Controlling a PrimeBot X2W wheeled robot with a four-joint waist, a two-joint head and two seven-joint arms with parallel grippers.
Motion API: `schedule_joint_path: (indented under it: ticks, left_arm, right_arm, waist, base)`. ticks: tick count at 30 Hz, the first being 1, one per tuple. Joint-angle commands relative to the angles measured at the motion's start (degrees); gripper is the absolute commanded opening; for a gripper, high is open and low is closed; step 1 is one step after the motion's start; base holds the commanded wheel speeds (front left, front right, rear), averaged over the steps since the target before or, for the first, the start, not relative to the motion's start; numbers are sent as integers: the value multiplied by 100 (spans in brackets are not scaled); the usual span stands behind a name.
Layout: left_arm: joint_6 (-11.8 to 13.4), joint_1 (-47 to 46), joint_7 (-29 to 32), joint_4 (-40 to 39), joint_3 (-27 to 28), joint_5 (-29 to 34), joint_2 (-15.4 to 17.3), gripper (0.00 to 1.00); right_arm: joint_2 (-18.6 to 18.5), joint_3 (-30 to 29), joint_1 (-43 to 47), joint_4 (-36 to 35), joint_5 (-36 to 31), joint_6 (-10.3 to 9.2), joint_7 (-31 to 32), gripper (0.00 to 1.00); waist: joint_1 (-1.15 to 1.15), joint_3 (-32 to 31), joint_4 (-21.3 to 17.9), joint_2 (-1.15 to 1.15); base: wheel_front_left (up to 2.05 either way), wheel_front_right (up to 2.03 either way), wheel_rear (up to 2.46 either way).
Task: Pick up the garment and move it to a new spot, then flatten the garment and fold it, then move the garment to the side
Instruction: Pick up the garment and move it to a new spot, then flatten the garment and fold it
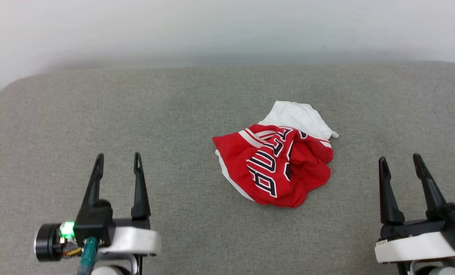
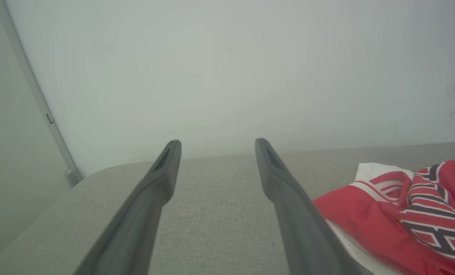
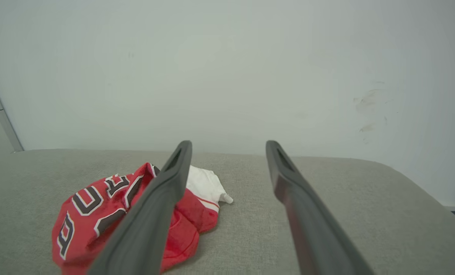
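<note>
**Garment lies crumpled on the padded surface; both grippers released and clear of it**

Location: the garment sits in a loose heap on the grey fabric-covered surface, right of centre in the head view, nearer the right gripper than the left gripper. It lies between the two and touches neither.

Condition: the garment is bunched, not flat. Red cloth faces up, with black white-outlined letters twisted across its folds. A white sleeve sticks out at the far side, and red-and-white striped trim runs along the upper left fold. A white edge shows along the near left side.

Left gripper: jaws stand wide apart with nothing between them. In the left wrist view the left gripper points over bare surface toward the pale wall, and the garment lies off to its right side. A green light glows on the wrist.

Right gripper: jaws likewise spread and empty. In the right wrist view the right gripper points at the wall, with the garment to its left, partly hidden behind one finger.
</note>
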Motion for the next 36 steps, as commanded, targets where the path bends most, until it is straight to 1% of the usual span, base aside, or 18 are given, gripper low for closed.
schedule_joint_path:
  ticks: [1, 5, 10, 19, 24, 29, 36]
  left_arm:
    - [-100, 181, -14, -5, 98, 119, -117, 100]
    - [-351, 518, -14, -2, 409, 435, -414, 100]
    - [-658, 799, -15, -88, 772, 654, -723, 100]
    - [-1215, 1127, -15, -71, 1218, 892, -1062, 100]
    - [-1402, 1202, -15, -39, 1351, 1000, -1183, 100]
    - [-1519, 1230, -15, -35, 1443, 1043, -1250, 100]
    - [-1643, 1177, -15, -63, 1567, 1116, -1336, 100]
  right_arm:
    - [5, 12, 86, 50, 77, -4, -14, 100]
    - [5, 63, 194, 117, 231, -4, -14, 100]
    - [5, 69, 322, 169, 482, -4, -13, 100]
    - [5, 133, 539, 229, 620, -4, -14, 100]
    - [5, 160, 597, 243, 653, -4, -14, 100]
    - [5, 151, 582, 234, 660, -4, -14, 100]
    - [5, -162, 83, 108, 500, -3, -14, 100]
  waist:
    - [1, -63, -4, 0]
    - [1, -160, -13, 0]
    - [1, -253, -8, 0]
    - [1, -368, -5, 0]
    - [1, -394, -23, 0]
    - [1, -399, -23, 0]
    - [1, -320, -24, 0]
  base:
    - [0, 0, 0]
    - [0, 0, 0]
    - [0, 0, 0]
    - [0, 0, 0]
    - [0, 0, 0]
    - [0, 0, 0]
    - [0, 0, 0]
